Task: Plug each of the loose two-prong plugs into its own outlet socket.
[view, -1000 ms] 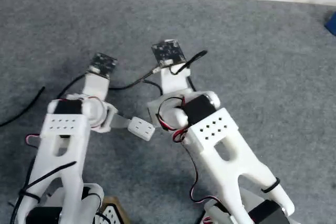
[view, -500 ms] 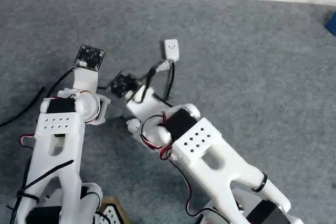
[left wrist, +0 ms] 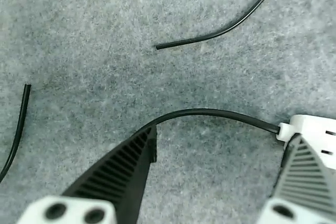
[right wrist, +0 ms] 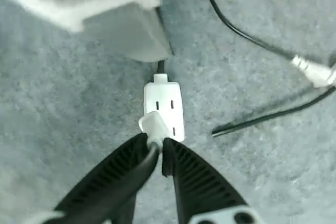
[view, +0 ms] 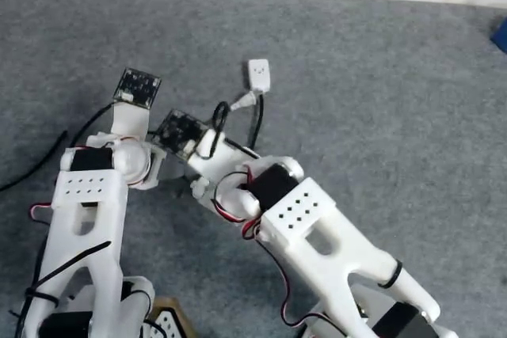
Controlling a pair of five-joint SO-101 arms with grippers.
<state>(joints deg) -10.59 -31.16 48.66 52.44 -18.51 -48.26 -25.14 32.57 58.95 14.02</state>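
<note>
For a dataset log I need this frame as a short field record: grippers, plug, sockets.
right gripper: shut on plug
plug: at the face of the socket; how far it is seated cannot be told
left gripper: open, at that socket's cord end
cord: black, runs between the left gripper's fingers
second socket: apart on the carpet, face free

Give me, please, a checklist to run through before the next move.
1. Right gripper shut on the small white two-prong plug: ok.
2. Plug resting on the face of the white rectangular outlet socket: ok.
3. Prongs lined up with slots: cannot tell.
4. Left gripper clamping that socket: not ok, open beside it.
5. Second white socket lying free on the grey felt: ok.
</note>
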